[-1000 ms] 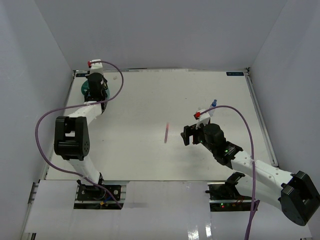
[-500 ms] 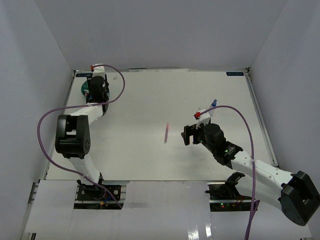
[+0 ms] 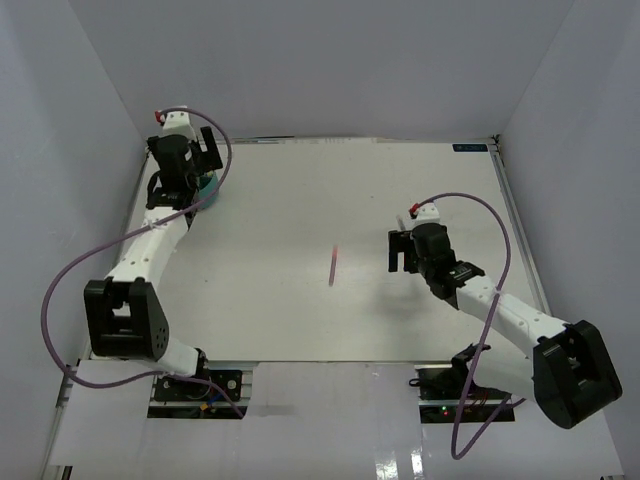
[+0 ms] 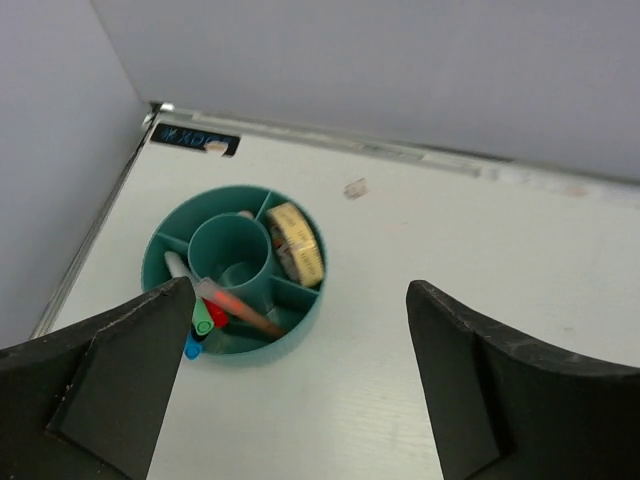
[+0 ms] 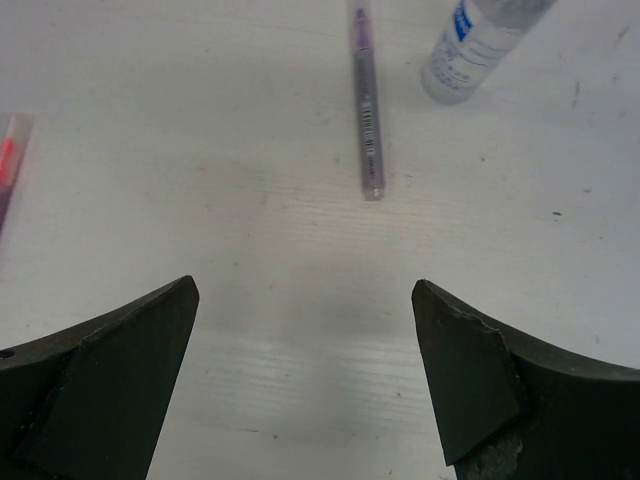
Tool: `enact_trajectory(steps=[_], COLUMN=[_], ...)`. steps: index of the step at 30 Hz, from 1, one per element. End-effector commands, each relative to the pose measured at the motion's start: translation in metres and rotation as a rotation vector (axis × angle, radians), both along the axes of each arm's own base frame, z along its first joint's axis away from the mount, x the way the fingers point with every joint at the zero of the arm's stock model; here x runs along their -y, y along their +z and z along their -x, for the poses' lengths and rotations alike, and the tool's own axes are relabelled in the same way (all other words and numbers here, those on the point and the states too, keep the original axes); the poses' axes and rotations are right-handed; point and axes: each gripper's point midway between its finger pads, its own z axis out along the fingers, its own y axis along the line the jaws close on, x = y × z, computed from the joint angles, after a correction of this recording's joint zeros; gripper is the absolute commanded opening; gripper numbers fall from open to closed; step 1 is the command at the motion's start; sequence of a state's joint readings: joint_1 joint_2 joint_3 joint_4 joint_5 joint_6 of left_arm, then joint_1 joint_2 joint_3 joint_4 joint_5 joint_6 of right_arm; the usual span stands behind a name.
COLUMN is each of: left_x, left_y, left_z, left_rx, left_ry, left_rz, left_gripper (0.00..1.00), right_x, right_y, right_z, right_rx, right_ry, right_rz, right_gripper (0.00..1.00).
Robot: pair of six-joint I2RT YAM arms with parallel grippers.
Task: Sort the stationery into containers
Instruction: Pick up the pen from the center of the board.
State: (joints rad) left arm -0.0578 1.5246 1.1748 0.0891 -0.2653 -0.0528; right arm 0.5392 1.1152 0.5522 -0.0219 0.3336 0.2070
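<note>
At the left gripper (image 4: 300, 288): jaws spread wide, nothing between them. Hangs above the teal organizer (image 4: 300, 322), on its near side and well clear of the rim.

Teal organizer: upright on the counter (image 4: 520, 260) in the far-left corner. Within it:
- cream tape roll (image 4: 295, 240), on edge in the compartment right of the central tube;
- green-capped marker (image 4: 203, 325), red-capped marker (image 4: 216, 314) and blue-capped marker (image 4: 192, 347), together in the near-left compartment, caps leaning out over the rim.

Small pale piece (image 4: 354, 186): on the counter beyond the organizer, apart from it; kind not discernible.

At the right gripper (image 5: 305, 288): jaws likewise wide apart and empty, held low over bare counter. Ahead of the gap, a purple marker (image 5: 367, 110), lying lengthwise and pointing away, not touched. Just right of it, a bottle (image 5: 470, 45) standing upright, cut off by the frame edge. Past the left finger, a pink marker (image 5: 10, 160), apart from the gripper.

Against the view of a second ago:
- left gripper then down over the organizer and hiding it, jaws nearly shut; now lifted and opened, the organizer still mostly hidden in the top view;
- right gripper shifted rightward, farther from the pink marker;
- pink marker unmoved at mid-counter.
</note>
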Motion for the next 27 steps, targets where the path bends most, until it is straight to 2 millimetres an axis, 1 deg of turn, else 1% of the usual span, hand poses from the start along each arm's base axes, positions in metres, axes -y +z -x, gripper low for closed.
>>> enact_trajectory(steps=[1,2,3,4,5,6,7,8,9,10,11,12,14,15,16,17,18,20,21,23,27], left_x=[0.025,0.027,0.032,0.035,0.039,0.046,0.049,0.056,0.064,0.067,0.070,0.072,0.073,0.073,0.073,0.075,0.077,0.081,0.082,0.080,0.082], left_y=[0.053,0.055,0.056,0.068,0.053,0.052,0.060,0.057,0.042,0.040,0.043,0.030,0.025,0.018,0.007,0.004,0.003,0.004,0.004,0.004,0.005], left_z=[0.035,0.042,0.049,0.062,0.071,0.079,0.090,0.097,0.105,0.110,0.118,0.122,0.130,0.131,0.133,0.135,0.136,0.137,0.137,0.138,0.139], left_rx=[0.039,0.036,0.037,0.067,0.041,0.042,0.071,0.065,0.034,0.034,0.045,0.022,0.023,0.010,-0.014,-0.021,-0.026,-0.028,-0.029,-0.029,-0.027], left_ry=[-0.108,-0.117,-0.133,-0.154,-0.165,-0.201,-0.218,-0.258,-0.297,-0.310,-0.325,-0.334,-0.340,-0.336,-0.327,-0.330,-0.335,-0.343,-0.342,-0.329,-0.334], left_rz=[0.135,0.151,0.189,0.202,0.217,0.250,0.258,0.275,0.296,0.311,0.322,0.333,0.335,0.331,0.326,0.322,0.319,0.310,0.309,0.304,0.302], left_gripper=[0.98,0.98,0.98,0.98,0.98,0.98,0.98,0.98,0.98,0.98,0.98,0.98,0.98,0.98,0.98,0.98,0.98,0.98,0.98,0.98,0.98], right_x=[0.014,0.016,0.017,0.018,0.019,0.017,0.018,0.020,0.020,0.022,0.022,0.022,0.022,0.022,0.021,0.021,0.021,0.017,0.016,0.015,0.015], right_y=[0.007,0.009,0.004,0.003,0.003,0.000,-0.002,-0.005,-0.008,-0.011,-0.012,-0.020,-0.019,-0.026,-0.025,-0.027,-0.034,-0.037,-0.043,-0.051,-0.061], right_z=[-0.018,-0.023,-0.025,-0.029,-0.032,-0.039,-0.042,-0.046,-0.052,-0.056,-0.059,-0.062,-0.070,-0.072,-0.076,-0.078,-0.078,-0.081,-0.080,-0.079,-0.079], right_rx=[-0.030,-0.027,-0.045,-0.048,-0.053,-0.066,-0.073,-0.080,-0.093,-0.102,-0.106,-0.129,-0.125,-0.142,-0.141,-0.144,-0.160,-0.172,-0.185,-0.202,-0.214], right_ry=[-0.081,-0.091,-0.097,-0.098,-0.104,-0.104,-0.107,-0.116,-0.120,-0.128,-0.131,-0.129,-0.135,-0.137,-0.137,-0.139,-0.136,-0.124,-0.119,-0.112,-0.107], right_rz=[-0.035,-0.038,-0.028,-0.019,-0.014,-0.005,0.008,0.016,0.026,0.035,0.037,0.048,0.061,0.072,0.072,0.078,0.083,0.077,0.081,0.082,0.093], right_gripper=[0.94,0.95,0.96,0.98,0.99,1.00,1.00,1.00,0.94,0.93,0.91,0.88,0.87,0.83,0.82,0.81,0.77,0.74,0.69,0.67,0.67])
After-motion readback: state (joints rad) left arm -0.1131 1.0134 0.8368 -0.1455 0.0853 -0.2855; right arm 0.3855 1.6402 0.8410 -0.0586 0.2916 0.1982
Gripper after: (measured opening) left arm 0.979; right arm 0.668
